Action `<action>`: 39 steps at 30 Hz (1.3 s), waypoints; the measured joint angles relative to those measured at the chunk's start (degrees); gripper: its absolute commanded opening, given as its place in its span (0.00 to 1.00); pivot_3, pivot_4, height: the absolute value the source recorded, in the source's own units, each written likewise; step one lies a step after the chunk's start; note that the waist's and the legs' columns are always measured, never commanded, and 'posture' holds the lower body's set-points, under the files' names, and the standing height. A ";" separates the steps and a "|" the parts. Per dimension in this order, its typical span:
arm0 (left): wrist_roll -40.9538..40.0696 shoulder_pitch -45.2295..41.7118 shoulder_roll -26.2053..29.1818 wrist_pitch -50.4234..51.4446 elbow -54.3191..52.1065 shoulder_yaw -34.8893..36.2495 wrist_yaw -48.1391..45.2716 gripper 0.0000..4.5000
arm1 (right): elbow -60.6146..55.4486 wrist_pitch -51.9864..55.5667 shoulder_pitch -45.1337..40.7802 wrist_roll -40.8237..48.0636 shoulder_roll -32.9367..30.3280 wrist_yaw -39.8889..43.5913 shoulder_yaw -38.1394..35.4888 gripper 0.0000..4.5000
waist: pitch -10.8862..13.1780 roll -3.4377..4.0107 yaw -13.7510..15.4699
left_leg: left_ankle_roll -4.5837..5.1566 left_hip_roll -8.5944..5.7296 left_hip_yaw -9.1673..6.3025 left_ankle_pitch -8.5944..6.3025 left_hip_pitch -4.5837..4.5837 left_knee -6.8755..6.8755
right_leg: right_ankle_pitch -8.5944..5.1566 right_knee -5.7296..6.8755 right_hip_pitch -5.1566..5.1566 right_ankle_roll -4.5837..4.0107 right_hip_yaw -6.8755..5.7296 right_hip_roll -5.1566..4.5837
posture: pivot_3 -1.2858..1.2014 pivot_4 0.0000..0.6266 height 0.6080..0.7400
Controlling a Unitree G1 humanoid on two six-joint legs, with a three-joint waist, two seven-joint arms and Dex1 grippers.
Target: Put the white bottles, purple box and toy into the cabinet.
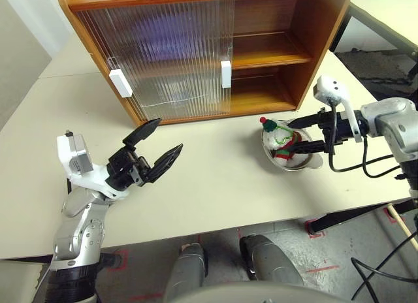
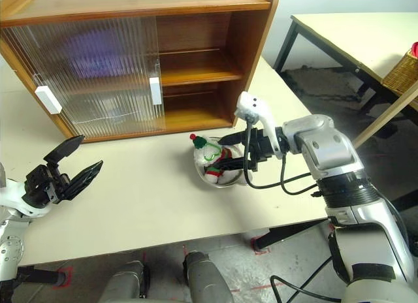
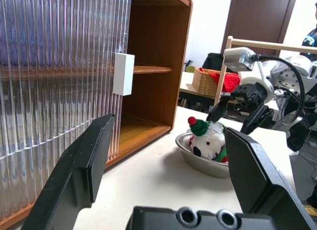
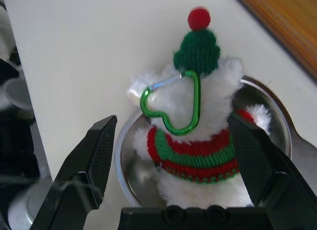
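The right gripper (image 4: pixel 173 163) is hanging wide open astride the fluffy white plush toy (image 4: pixel 195 141) in striped sweater sitting in the shiny steel bowl (image 1: pixel 312 163) near the orange-brown wooden cabinet (image 1: pixel 313 35) (the left gripper (image 1: pixel 154 148) is idling open too), so closing may be risking snagging the bowl's rim.

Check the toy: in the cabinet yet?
Not yet. The toy sits in the steel bowl on the table, outside the cabinet, between the open right gripper fingers.

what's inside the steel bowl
The toy sits in the steel bowl, a green clip on its back. Its body covers the bowl's bottom.
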 measured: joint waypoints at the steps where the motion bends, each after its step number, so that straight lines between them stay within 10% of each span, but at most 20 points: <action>1: 0.00 0.00 0.00 0.00 0.00 0.00 0.00 1.00 | 0.27 -0.70 0.15 -0.51 0.01 0.01 0.42 1.00 | 0.00 0.00 0.00 | 0.00 0.00 0.00 0.00 0.00 0.01 | 0.01 0.00 0.00 0.01 0.00 0.00 | 0.44 0.17 1.00; 8: 0.00 -0.02 -0.01 -0.01 0.00 0.01 0.03 1.00 | 5.03 -7.82 0.56 -3.35 2.58 -1.17 0.82 0.96 | 0.00 0.00 -0.01 | 0.04 0.03 0.00 0.03 0.03 0.04 | 0.13 0.00 0.01 0.01 0.00 0.00 | 0.44 0.17 1.00; 21: 0.00 -0.17 0.00 -0.01 0.00 0.02 -0.02 1.00 | 7.75 -6.05 0.51 -1.35 4.84 -2.74 -2.38 0.04 | 0.00 0.00 0.00 | 0.05 0.03 0.02 0.04 0.03 0.05 | 0.16 -0.01 0.03 -0.02 0.01 0.00 | 0.44 0.17 1.00; 31: -0.05 -0.46 0.02 0.01 0.01 0.05 -0.57 1.00 | 9.05 3.11 -4.89 5.45 1.96 -0.78 -8.93 0.01 | 0.00 0.00 -0.05 | 0.03 0.01 0.04 0.05 0.04 0.06 | 0.16 -0.01 0.03 -0.03 0.02 0.00 | 0.44 0.17 1.00; 39: -0.06 -1.18 0.04 0.06 0.07 0.00 -0.60 1.00 | 15.42 1.88 -15.24 9.03 12.12 -12.13 -17.65 0.01 | -0.02 0.03 -0.50 | 0.06 0.09 -0.03 0.07 0.09 0.02 | 0.27 0.02 0.00 -0.21 -0.01 0.03 | 0.44 0.16 1.00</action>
